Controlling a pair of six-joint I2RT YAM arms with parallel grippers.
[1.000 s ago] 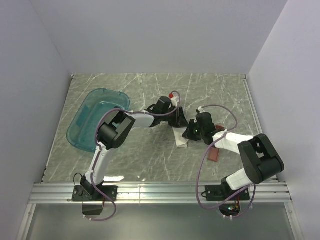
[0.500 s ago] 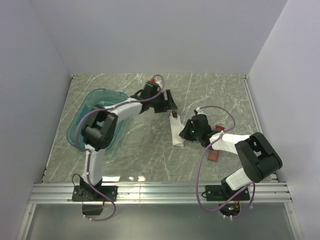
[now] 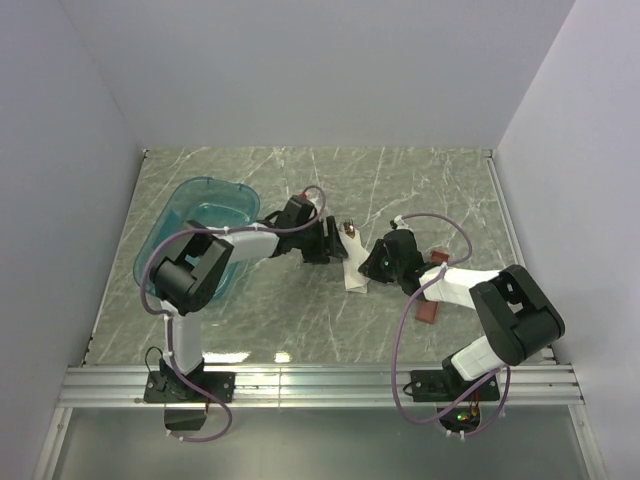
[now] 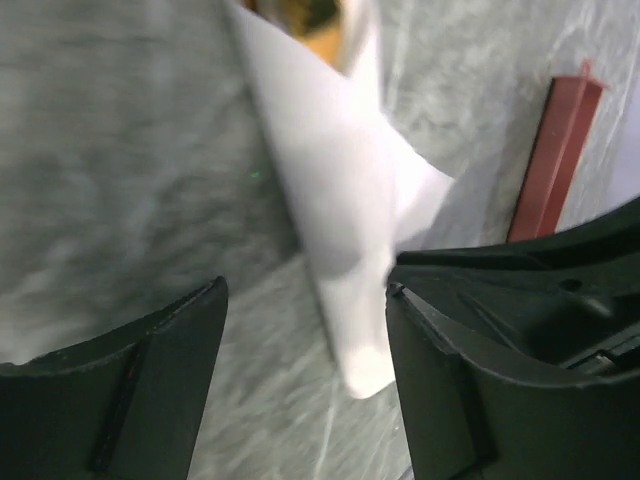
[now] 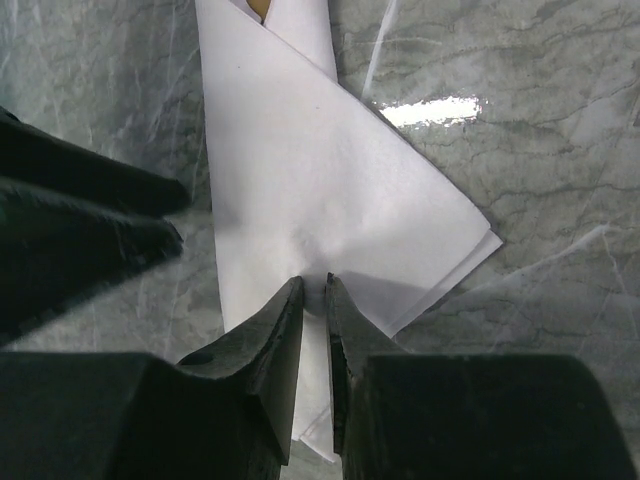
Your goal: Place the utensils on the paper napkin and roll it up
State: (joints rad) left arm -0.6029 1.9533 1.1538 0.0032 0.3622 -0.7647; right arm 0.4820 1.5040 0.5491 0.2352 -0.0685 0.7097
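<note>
Marble surface [image 3: 450, 190]: paper napkin [image 5: 320, 170] pinched by R claw [image 5: 313, 285], L claw [image 4: 305, 290] open; roll may be undone if pinch slips.

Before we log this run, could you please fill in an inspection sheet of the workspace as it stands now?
Surface: grey marbled table, no spill seen.
Job's things: paper napkin folded into a narrow bundle; utensils wrapped inside, only a brownish tip showing.
Clutter: teal tub at left; reddish-brown bar beside the napkin.
Grippers: left end effector open, just left of the napkin's long side; right end effector shut, pinching a napkin fold.
Cables: purple cables looped along both arms.
Surroundings: plain white walls; metal rail at the near edge.
</note>
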